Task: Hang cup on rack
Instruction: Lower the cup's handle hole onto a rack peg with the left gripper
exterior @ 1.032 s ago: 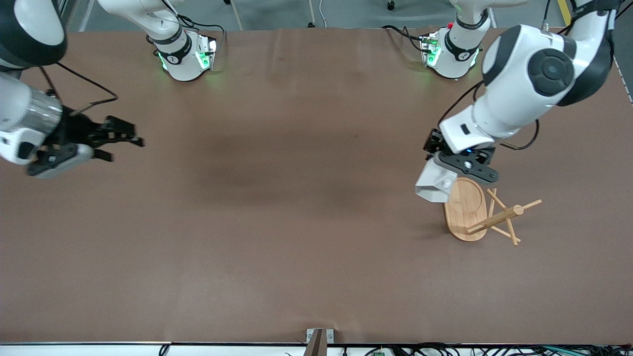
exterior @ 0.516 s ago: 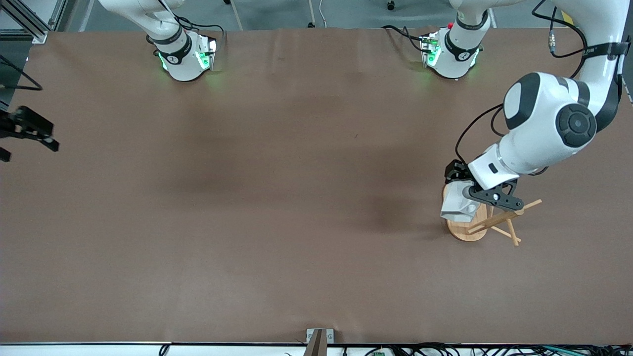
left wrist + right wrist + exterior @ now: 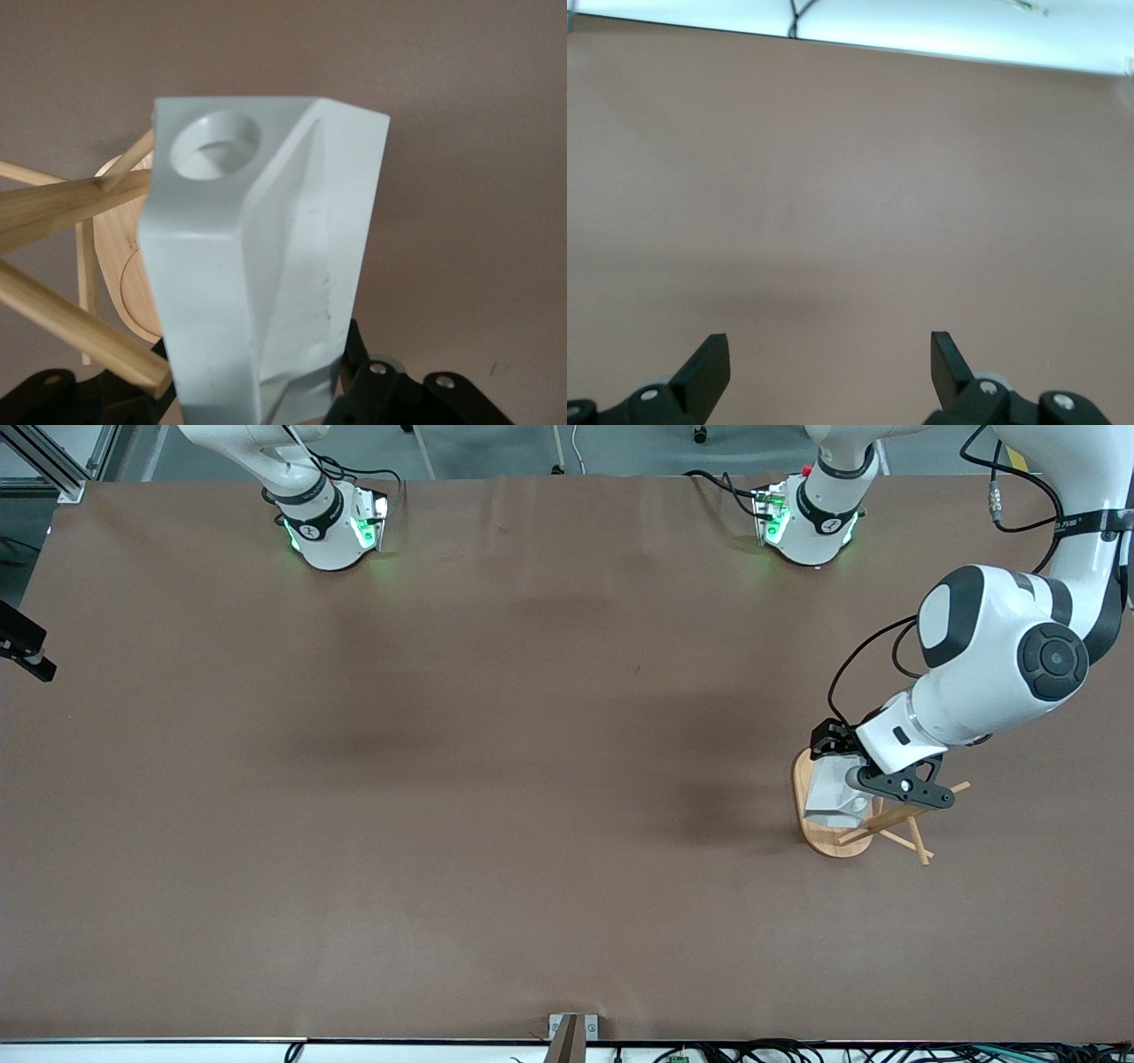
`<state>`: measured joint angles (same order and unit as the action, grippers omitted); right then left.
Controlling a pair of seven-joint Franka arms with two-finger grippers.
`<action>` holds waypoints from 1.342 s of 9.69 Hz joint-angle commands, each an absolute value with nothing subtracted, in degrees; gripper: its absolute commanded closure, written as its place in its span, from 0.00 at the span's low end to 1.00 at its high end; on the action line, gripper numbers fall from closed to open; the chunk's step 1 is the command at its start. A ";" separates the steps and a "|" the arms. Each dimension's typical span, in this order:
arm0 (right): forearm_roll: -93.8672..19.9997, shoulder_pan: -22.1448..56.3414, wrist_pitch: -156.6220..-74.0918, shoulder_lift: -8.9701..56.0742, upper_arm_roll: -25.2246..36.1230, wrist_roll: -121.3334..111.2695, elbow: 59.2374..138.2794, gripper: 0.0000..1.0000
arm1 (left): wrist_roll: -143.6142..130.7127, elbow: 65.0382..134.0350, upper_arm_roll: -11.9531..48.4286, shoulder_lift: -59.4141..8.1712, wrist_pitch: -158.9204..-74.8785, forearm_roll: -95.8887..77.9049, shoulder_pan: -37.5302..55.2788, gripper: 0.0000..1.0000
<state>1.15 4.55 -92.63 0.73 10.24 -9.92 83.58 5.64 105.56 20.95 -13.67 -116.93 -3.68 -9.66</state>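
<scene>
**Left gripper holds cup over rack base**

While the left arm reaches down from its base with the elbow high and the wrist bent toward the table, the left gripper (image 3: 849, 772) sits over the rack (image 3: 873, 808), jaws clamped on the cup (image 3: 833, 795). Cup sticks out forward of the jaws, mouth end away from them, body over the oval base (image 3: 826, 840), well above the table. In the left wrist view the gripper (image 3: 257, 398) grips the cup (image 3: 266, 266) at its lower end; the handle tab with its round hole (image 3: 215, 144) is at the end farthest from the jaws. Hole has no peg through it; one peg tip (image 3: 111, 181) lies just beside the tab's edge, touching or not I cannot tell.

Right gripper (image 3: 22, 651) waits at the right arm's end of the table, mostly out of the front view. Right wrist view: gripper (image 3: 831, 365) with jaws wide apart, nothing but bare table (image 3: 850, 177) between the fingertips (image 3: 710, 359).

Counts: one cup, one rack, two grippers. Several pegs show, crossing near the post top (image 3: 921, 802).

Cup: white, faceted, flat angular sides, matte. Rack: light bamboo, oval flat base, thin straight pegs. From the wrist view the base (image 3: 120, 266) and pegs lie just beside the cup, forward of the jaws.
</scene>
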 commanded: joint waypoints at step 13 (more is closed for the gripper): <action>1.76 -1.67 -90.01 -4.31 5.01 -6.51 89.65 0.01 | 20.75 99.50 21.27 -19.77 -114.43 -3.08 -15.82 0.00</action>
